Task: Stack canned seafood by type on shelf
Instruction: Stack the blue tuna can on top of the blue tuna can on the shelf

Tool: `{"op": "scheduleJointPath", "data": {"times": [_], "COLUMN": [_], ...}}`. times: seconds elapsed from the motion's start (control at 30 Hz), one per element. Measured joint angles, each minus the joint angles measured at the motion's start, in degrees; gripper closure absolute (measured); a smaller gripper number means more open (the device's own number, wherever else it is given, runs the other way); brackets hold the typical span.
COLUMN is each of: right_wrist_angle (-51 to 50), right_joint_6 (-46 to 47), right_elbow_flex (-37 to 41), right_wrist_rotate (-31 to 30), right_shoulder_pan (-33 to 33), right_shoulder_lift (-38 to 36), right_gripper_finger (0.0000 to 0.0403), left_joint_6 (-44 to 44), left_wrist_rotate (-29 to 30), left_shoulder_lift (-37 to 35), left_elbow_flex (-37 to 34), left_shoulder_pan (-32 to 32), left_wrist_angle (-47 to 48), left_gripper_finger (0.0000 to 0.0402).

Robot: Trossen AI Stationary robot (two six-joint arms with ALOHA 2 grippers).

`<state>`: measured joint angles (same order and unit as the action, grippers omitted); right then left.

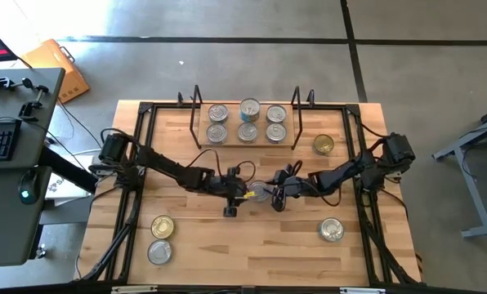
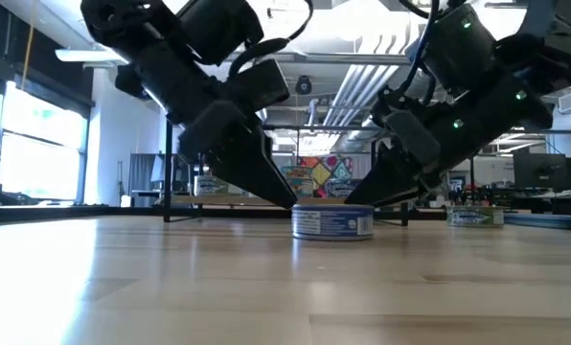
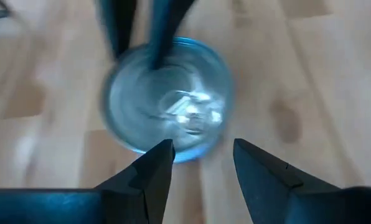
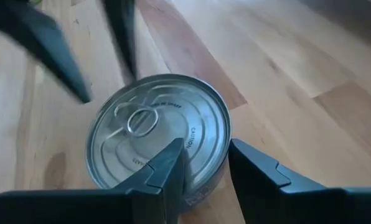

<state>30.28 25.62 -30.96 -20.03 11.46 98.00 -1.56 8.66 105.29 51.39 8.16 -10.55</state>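
Six round silver-topped metal tins (image 1: 247, 122) on the low light-wood wire-framed shelf (image 1: 244, 140), five around it on the pale wooden counter (image 1: 243, 245), left gripper jaws parted beside one blue-labelled tin (image 2: 332, 221), right gripper grasping its rim, grey concrete floor.

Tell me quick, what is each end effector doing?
Left end effector: open, empty, at the edge of the middle tin.
Right end effector: partly closed, gripping the same tin's opposite edge.

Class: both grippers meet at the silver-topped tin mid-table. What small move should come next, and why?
Probably the left gripper should move in and close on the tin. Its open tips sit at the tin's rim without holding it, while the right gripper holds the rim, ready to hand it over.
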Motion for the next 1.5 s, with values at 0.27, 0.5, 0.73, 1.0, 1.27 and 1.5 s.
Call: {"op": "scheduleJointPath", "data": {"times": [0.27, 0.5, 0.73, 1.0, 1.27, 1.5], "right_wrist_angle": [0.8, 7.7, 3.5, 1.7, 1.6, 1.6], "right_joint_6": [2.6, -3.2, -6.6, -8.8, -8.6, -7.7], "right_elbow_flex": [-0.1, 0.0, 0.0, 0.0, 0.0, 0.0], "right_wrist_rotate": [10.0, 16.5, 16.5, 12.8, 11.6, 11.7], "right_shoulder_pan": [0.3, 0.9, 0.9, 1.3, 1.4, 1.6], "right_shoulder_lift": [-0.6, -1.0, -1.0, -1.0, -1.0, -1.0], "right_gripper_finger": [0.0284, 0.0284, 0.0284, 0.0284, 0.0284, 0.0284], "left_joint_6": [-0.1, 1.8, -1.7, -2.3, -3.7, -4.6], "left_wrist_rotate": [9.0, 15.1, -5.3, -20.0, -2.2, 10.9], "left_shoulder_lift": [-0.2, -3.2, -5.2, 0.1, -0.4, -4.6], "left_elbow_flex": [0.1, 0.0, 0.1, 0.2, 0.0, 0.0], "left_shoulder_pan": [-3.1, -3.7, -0.2, 0.3, -2.2, -5.0], "left_wrist_angle": [-0.4, 4.8, 7.9, 0.6, 0.5, 2.4], "left_gripper_finger": [0.0239, 0.0239, 0.0239, 0.0261, 0.0295, 0.0305]}}
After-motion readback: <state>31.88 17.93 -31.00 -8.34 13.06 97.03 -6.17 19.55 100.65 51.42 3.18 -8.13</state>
